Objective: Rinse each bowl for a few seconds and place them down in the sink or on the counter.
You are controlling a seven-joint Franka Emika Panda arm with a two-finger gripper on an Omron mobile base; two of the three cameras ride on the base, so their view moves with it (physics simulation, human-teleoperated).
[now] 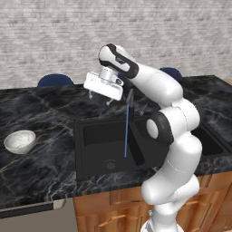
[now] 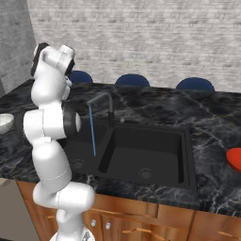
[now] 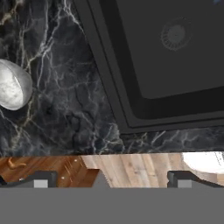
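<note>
My gripper is wide open and holds nothing; it hangs above the counter, over the back left corner of the sink. The bowl stands upright on the counter left of the sink, apart from its edge. Water runs from the faucet into the left basin.

1. The arm is glossy white, built of fat rounded segments like stacked capsules.
2. Dark, near-black rings and caps mark the joints; one round black disc sits on the side of the elbow, with a paler grey centre.
3. The wrist housing is white with a broad black band wrapped round it.
4. Below it a short silvery-grey collar joins a flat, boxy white hand.
5. The gripper ends in two thin, small grey fingers.
6. From the other side, the same white shells and a black joint disc show.
</note>
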